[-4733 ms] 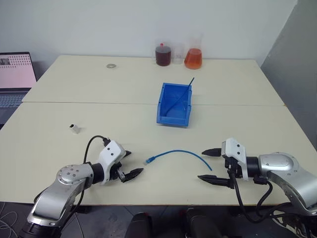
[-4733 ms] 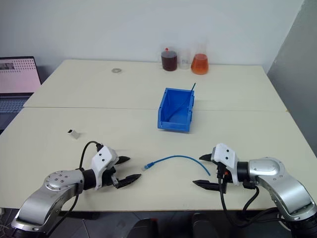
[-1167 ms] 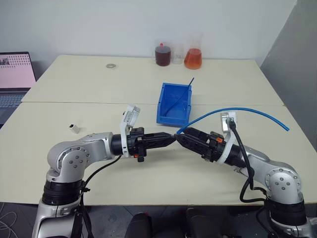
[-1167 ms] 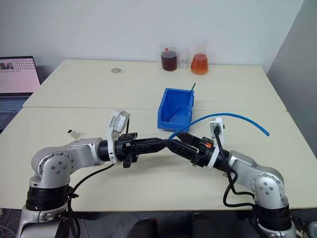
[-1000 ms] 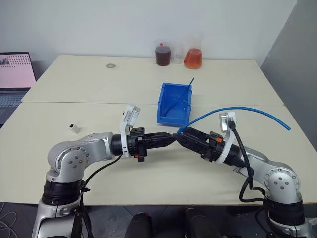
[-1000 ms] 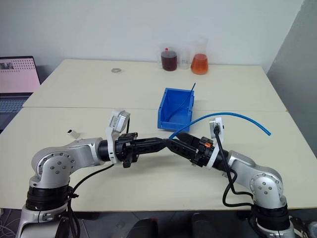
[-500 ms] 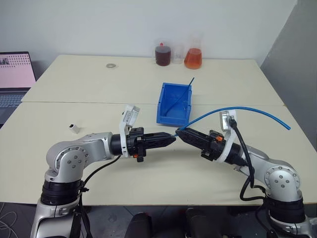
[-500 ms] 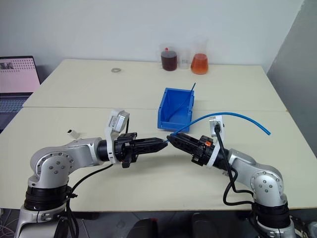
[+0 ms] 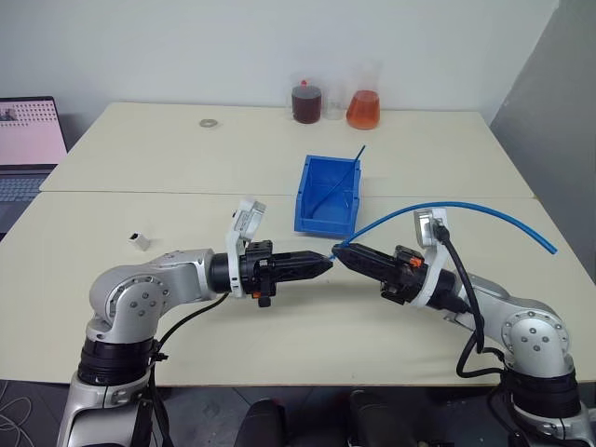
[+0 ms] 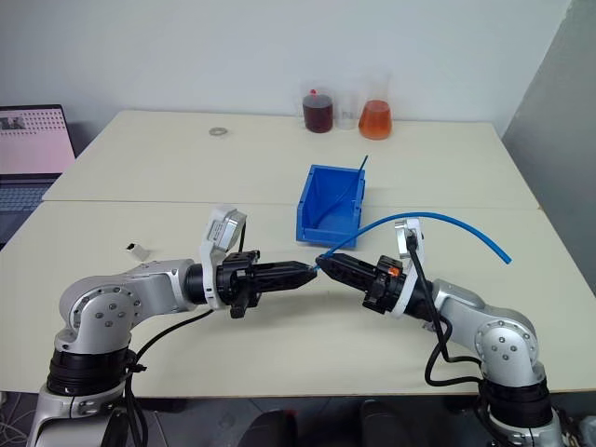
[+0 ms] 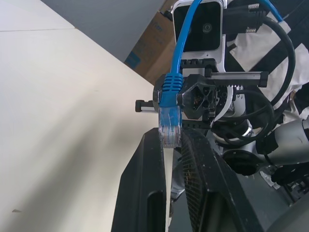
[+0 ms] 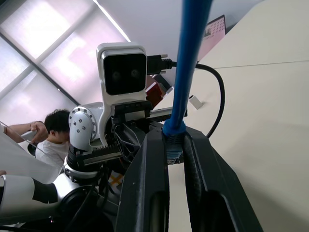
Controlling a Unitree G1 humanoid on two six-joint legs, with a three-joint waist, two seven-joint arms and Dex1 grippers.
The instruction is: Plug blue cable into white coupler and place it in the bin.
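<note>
Here the two arms meet tip to tip above the front of the worktop [image 9: 307, 354]. The right gripper [image 9: 341, 254] has its jaws clenched on the blue cable [image 9: 447, 207] just behind the clear plug [image 11: 169, 128], and the rest of the cable arcs up and away over the right arm. The left gripper [image 9: 321, 264] has its jaws nearly closed; in its wrist view the plug sits right at their tips, though I cannot tell whether they pinch it. The white coupler [image 9: 140, 241] lies alone on the worktop, well apart from both grippers on the robot's left. The bin [image 9: 310, 222] stands behind the grippers, with a dark-blue strand [image 9: 346, 173] leaning in it.

Judging by this, the step in hand is a regrasp or handover of the plug end; mating has not begun. Next, one arm must keep the plug steady while the other fetches the coupler and turns its socket toward the plug.
</note>
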